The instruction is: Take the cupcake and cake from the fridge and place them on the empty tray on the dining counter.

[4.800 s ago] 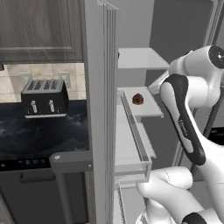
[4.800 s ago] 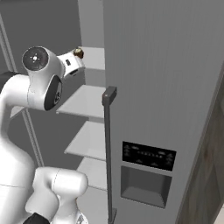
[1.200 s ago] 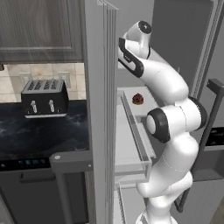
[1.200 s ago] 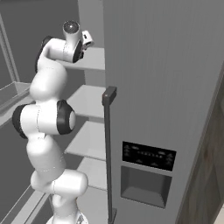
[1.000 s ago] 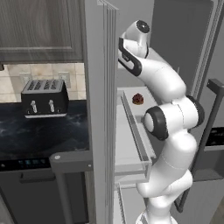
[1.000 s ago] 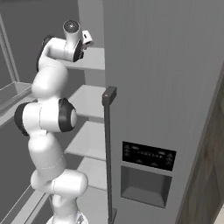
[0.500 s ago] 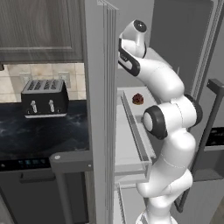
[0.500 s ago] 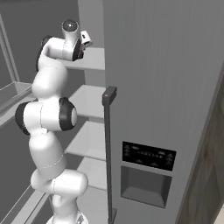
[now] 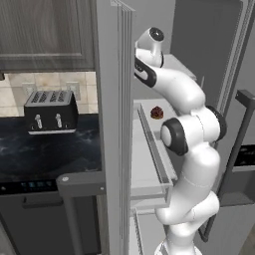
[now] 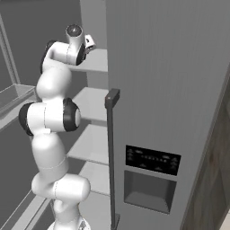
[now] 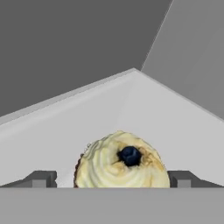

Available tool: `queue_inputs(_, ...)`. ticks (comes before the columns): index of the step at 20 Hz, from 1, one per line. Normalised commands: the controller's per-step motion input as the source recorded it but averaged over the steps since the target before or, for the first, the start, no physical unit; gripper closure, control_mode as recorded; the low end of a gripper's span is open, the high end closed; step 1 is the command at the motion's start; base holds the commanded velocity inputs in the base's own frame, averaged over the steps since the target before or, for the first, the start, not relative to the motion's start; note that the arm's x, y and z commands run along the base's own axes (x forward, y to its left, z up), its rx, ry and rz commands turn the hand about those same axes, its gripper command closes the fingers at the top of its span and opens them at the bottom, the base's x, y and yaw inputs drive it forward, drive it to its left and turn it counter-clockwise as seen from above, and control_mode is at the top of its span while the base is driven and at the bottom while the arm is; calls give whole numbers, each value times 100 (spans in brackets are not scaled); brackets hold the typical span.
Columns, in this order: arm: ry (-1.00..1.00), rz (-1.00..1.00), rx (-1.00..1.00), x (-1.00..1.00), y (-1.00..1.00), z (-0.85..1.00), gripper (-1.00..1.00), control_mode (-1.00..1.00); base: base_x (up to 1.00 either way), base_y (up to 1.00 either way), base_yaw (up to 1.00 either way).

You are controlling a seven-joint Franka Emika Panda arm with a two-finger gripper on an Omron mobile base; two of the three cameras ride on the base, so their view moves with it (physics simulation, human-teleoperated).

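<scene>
Right between the jaws, in the hand view, sits the cupcake: cream swirl on top with a dark blue dot in the middle, a bit of dark wrapper showing at its left edge. It's on a white fridge shelf, near the back corner where the grey walls meet. The two fingertips stand wide apart, one on each side of the cupcake, and I can't tell if either is actually touching it. Nothing is clamped, so the jaws are spread and holding nothing.

Neither base view shows the cupcake. What the left base view does give is the cake, small, dark and reddish, sitting on a lower shelf well below the gripper, plus a toaster on the black counter off to the left past the open fridge door.

From the right base view you get the closed grey door of the fridge with its dark bar handle and dispenser panel, and the arm stacked up tall, its top bent over so the gripper points into the upper shelf. Same pose from the left side: arm stretched almost straight up, wrist folded toward the fridge interior.
</scene>
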Motion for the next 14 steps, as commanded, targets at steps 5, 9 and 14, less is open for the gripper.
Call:
queue_inputs(5,0,0,0,37,0,-10,-100,-100,0,0,0)
queue_inputs(9,1,0,0,10,0,-21,100,-100,0,0,0)
queue_inputs(14,2,0,0,0,0,-32,100,-100,0,0,0)
